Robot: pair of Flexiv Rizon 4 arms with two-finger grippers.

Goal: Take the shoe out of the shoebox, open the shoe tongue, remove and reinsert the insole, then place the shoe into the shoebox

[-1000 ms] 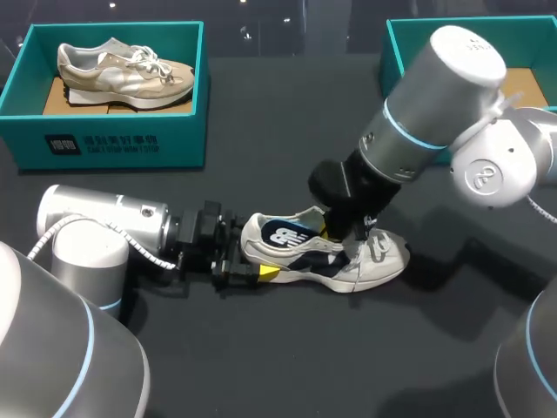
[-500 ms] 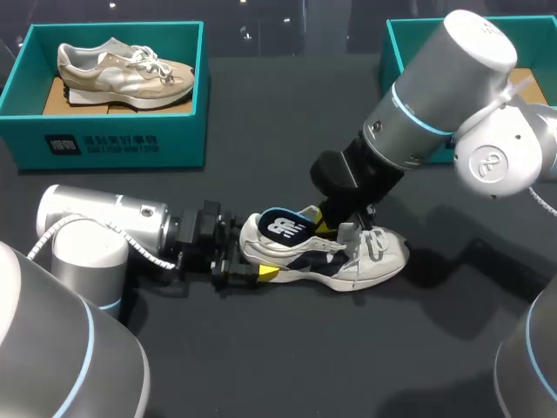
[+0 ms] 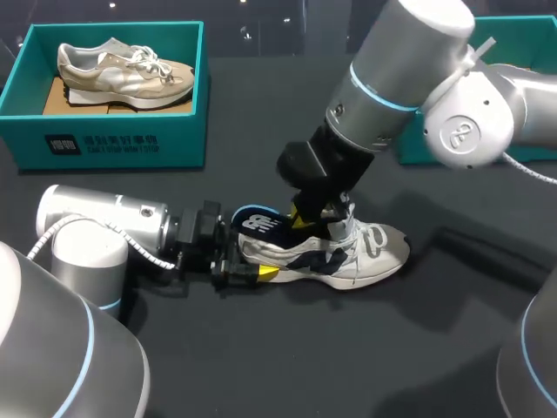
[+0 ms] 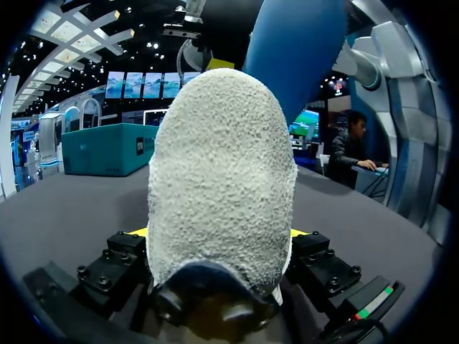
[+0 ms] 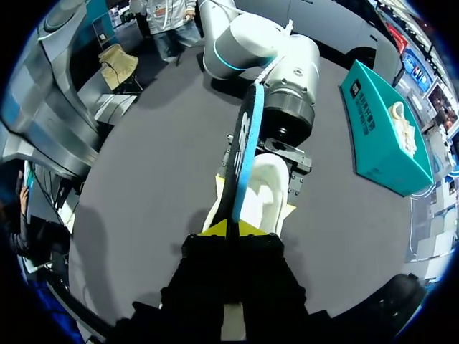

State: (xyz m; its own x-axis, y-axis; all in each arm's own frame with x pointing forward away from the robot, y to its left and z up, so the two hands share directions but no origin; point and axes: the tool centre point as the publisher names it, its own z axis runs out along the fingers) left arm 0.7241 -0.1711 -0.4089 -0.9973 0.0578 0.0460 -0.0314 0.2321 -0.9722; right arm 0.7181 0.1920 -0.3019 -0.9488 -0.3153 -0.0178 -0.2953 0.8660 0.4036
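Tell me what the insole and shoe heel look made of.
The insole looks like thin matte foam: a blue sheet sticking up stiffly. The shoe heel looks like suede or napped fabric, matte: pebbly fuzz; which, unclear.

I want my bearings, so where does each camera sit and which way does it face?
Head view: above and behind, looking down on the table; both arms show, left gripper clamping the shoe, right gripper the insole.
Left wrist view: low over the table, facing the shoe's heel; left gripper flanks it.
Right wrist view: above the shoe, looking down the insole toward the left arm; right gripper shows.
All share shoe and insole.
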